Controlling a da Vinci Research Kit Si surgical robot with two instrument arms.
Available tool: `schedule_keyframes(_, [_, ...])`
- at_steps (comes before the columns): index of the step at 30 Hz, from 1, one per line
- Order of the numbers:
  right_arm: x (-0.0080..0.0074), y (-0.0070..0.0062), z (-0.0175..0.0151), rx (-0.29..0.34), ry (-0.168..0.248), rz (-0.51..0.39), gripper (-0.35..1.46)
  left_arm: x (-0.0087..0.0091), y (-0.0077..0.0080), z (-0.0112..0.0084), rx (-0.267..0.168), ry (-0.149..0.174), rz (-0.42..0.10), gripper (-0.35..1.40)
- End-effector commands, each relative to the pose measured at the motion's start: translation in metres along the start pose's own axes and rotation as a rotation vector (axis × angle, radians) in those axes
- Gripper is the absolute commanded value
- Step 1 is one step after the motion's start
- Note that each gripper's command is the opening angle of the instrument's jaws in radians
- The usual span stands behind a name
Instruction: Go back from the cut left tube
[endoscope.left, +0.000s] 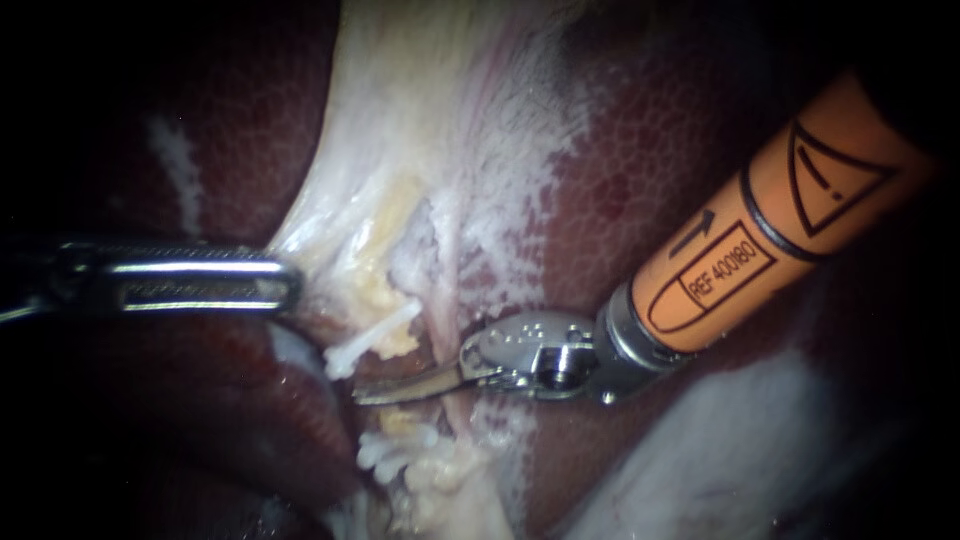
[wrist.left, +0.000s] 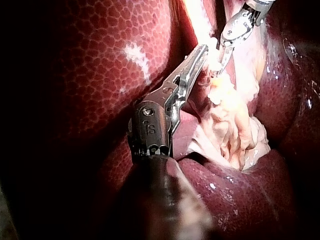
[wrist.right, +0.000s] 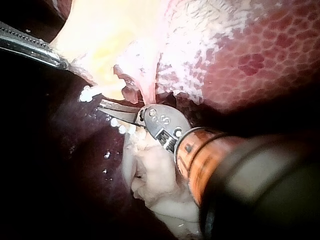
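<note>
Though the tube (endoscope.left: 398, 338) at centre is cut, the right instrument (endoscope.left: 365, 395), pincer together, lies between its clipped ends, not yet withdrawn; the left instrument (endoscope.left: 288, 285) clamps its pincer on pale tissue (endoscope.left: 330, 240).

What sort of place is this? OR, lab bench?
Likely a surgical field seen close up; nothing around it shows, so bench or theatre can't be told. Cues: mottled red liver, white clips on pale tissue, with the left instrument and right instrument close by.

Left instrument (endoscope.left: 285, 285) and right instrument (endoscope.left: 375, 392), tips closed
</note>
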Motion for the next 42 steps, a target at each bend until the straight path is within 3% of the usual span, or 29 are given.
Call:
schedule_keyframes(1, [0.0, 0.0, 0.0, 0.001, 0.0, 0.005, -0.35, 0.0, 0.0, 0.0, -0.001, 0.0, 0.0, -0.35])
schedule_keyframes(12, [0.0001, 0.0001, 0.0001, -0.002, 0.003, 0.004, -0.33, 0.0, 0.0, 0.0, 0.0, 0.0, 0.0, -0.35])
schedule_keyframes(13, [0.0001, 0.0001, 0.0001, -0.002, 0.006, 0.004, -0.2, 0.0, 0.0, 0.0, 0.0, 0.0, 0.0, -0.35])
schedule_keyframes(18, [0.0001, 0.0002, 0.0001, 0.0, 0.012, 0.004, 0.12, 0.0, 0.0, 0.0, 0.0, 0.0, 0.0, -0.35])
schedule_keyframes(22, [0.0001, 0.0002, 0.0, 0.0, 0.012, 0.004, 0.24, 0.0, 0.0, 0.0, 0.0, 0.0, 0.0, -0.35])
schedule_keyframes(42, [0.0004, 0.0001, 0.0, 0.001, 0.016, 0.005, 0.34, 0.0001, 0.0, 0.0, 0.0, 0.0, 0.0, -0.35])
